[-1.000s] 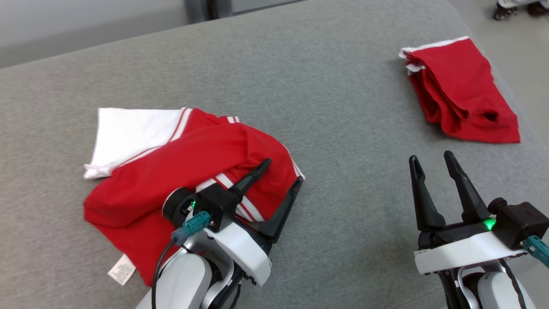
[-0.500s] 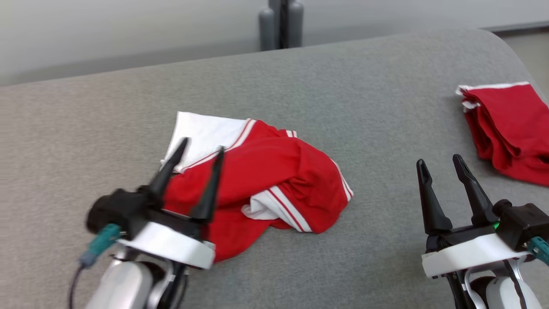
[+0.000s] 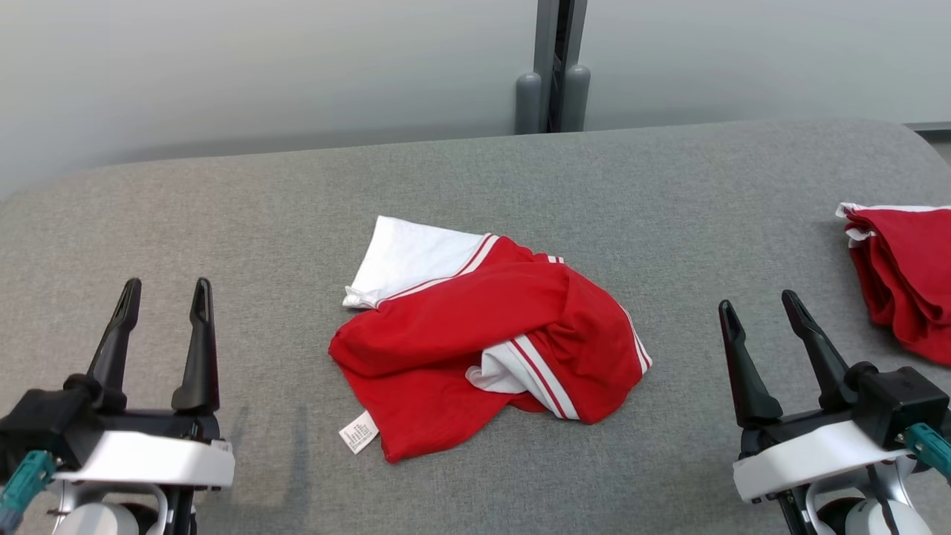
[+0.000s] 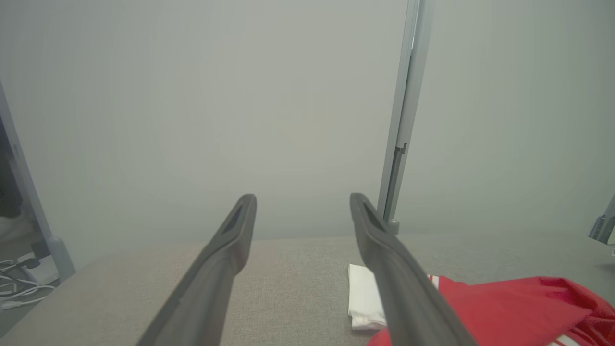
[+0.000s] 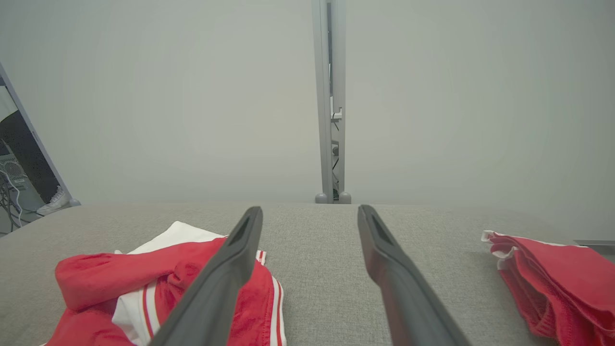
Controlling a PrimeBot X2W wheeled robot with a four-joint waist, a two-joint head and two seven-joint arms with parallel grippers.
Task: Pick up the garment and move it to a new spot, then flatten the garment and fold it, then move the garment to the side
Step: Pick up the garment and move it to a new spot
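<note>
At lower left, the left gripper is poised over the grey padded table, spread open and holding nothing. Mid-table, the crumpled red-and-white garment lies in a heap, its white panel toward the far edge and a care label poking out at its near-left corner, well apart from both grippers. At lower right, the right gripper is likewise parted and empty. A second red garment, folded, rests at the table's right edge.
</note>
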